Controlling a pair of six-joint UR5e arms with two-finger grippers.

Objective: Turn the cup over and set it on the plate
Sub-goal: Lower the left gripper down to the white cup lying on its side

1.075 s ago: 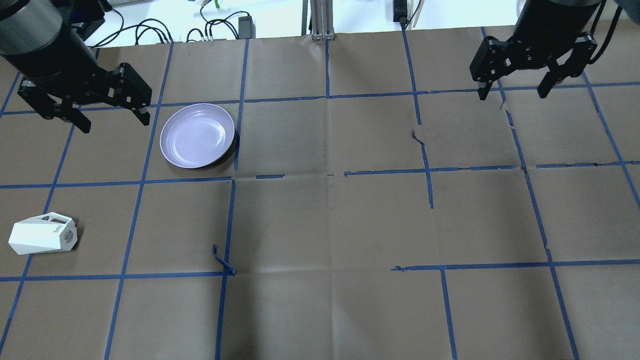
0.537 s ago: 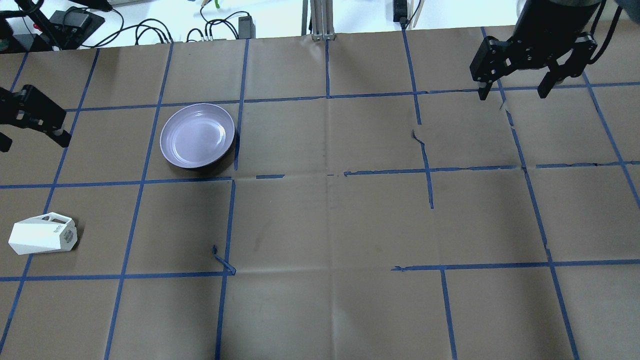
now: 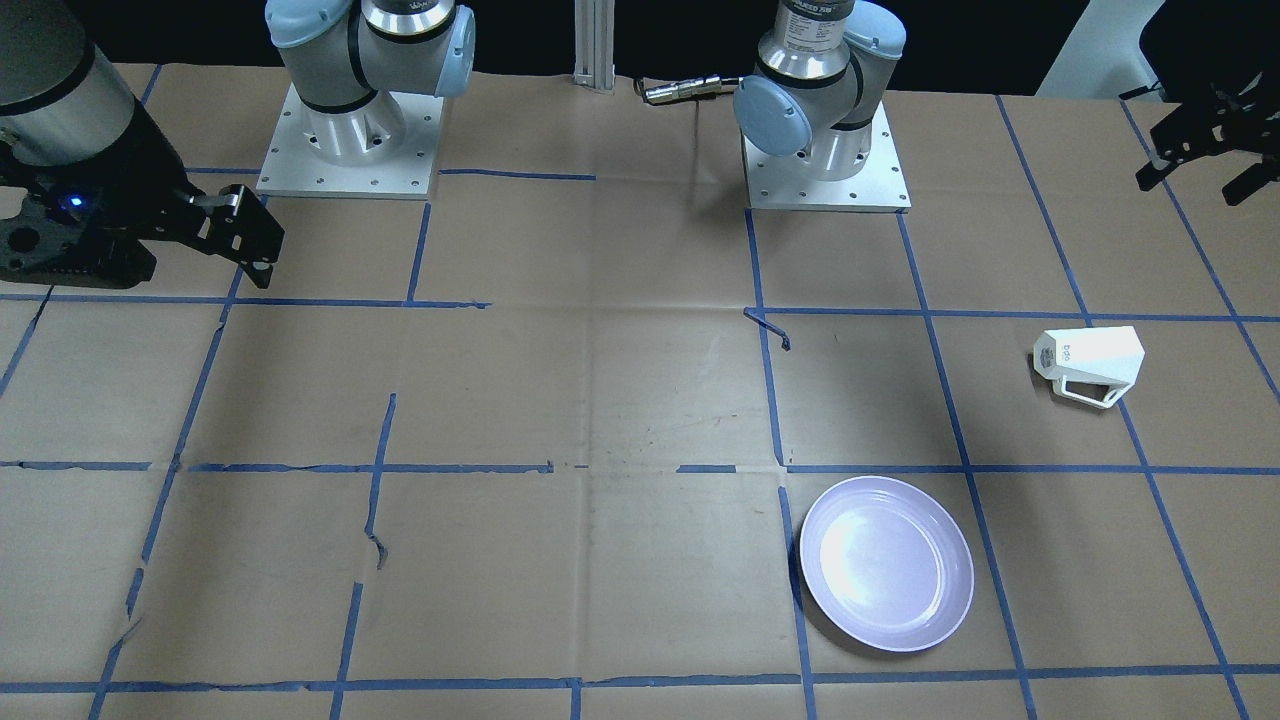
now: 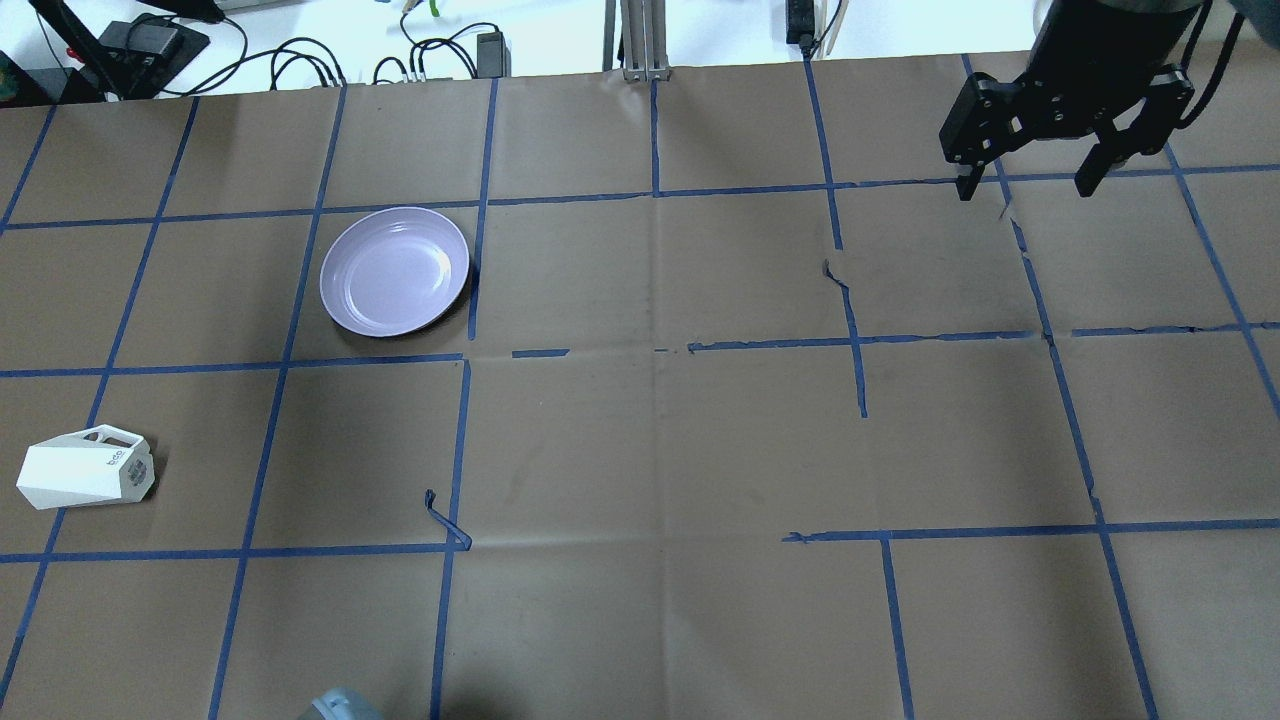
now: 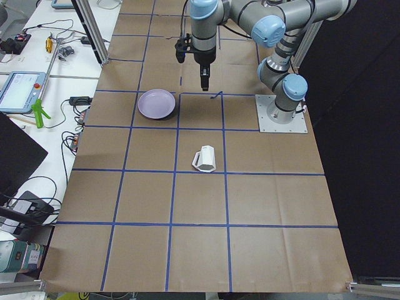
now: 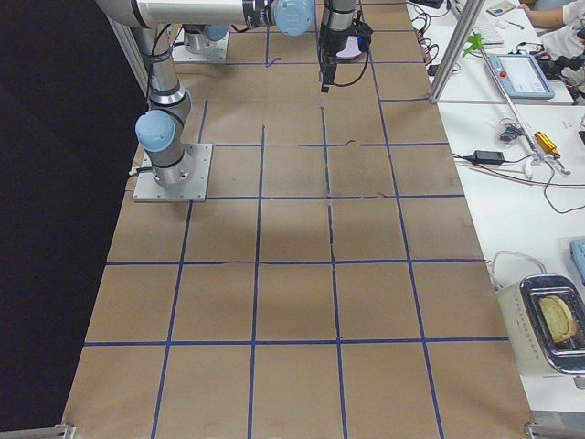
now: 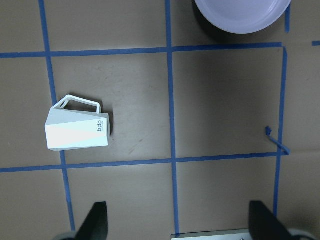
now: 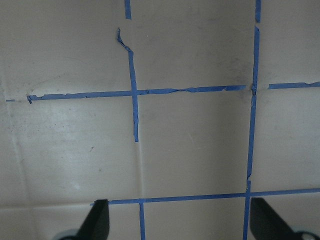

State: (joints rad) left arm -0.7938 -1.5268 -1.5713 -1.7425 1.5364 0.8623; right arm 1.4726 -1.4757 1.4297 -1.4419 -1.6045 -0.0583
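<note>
approach step: cup (image 4: 85, 478) lies sideways at lower left, off the plate (image 4: 395, 270). left pincer (image 7: 180, 220) and right pincer (image 4: 1025, 185) gape empty; left should descend next.

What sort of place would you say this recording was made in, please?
Most likely a robotics lab: two grey-and-blue robot arms bolted to a brown-paper-covered table marked with a blue tape grid, beside a white bench carrying black cables and a blue-framed control pendant.
</note>
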